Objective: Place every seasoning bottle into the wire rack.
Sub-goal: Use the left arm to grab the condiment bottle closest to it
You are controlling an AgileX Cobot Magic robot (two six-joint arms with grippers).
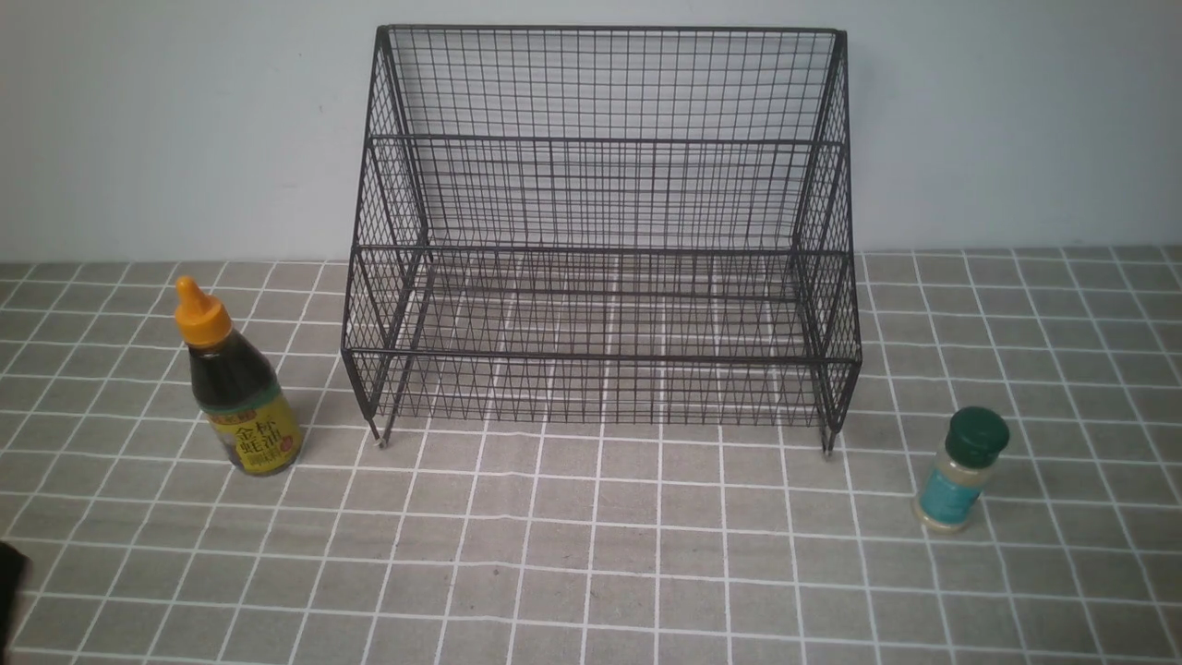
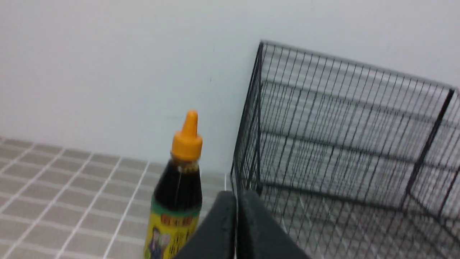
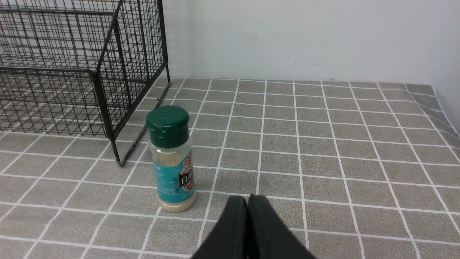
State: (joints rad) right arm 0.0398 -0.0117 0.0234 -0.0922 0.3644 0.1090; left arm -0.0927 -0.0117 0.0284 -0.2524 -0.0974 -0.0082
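Nothing racked yet. The wire rack [image 1: 600, 277] sits empty, far centre on the counter [image 1: 591, 573]. The sauce bottle [image 1: 238, 388] is upright to its left and the shaker jar [image 1: 960, 471] upright near right, probably one per arm. Left fingers [image 2: 222, 226] and right fingers [image 3: 233, 230] are clenched on nothing. The front view gives the layout but not the fingers; the wrist views show them, each short of its bottle.

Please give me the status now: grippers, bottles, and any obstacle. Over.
Left gripper shut, empty; right gripper shut, empty. Sauce bottle upright left of wire rack, shaker jar upright right of it; neither inside. Nothing blocks the rack front.
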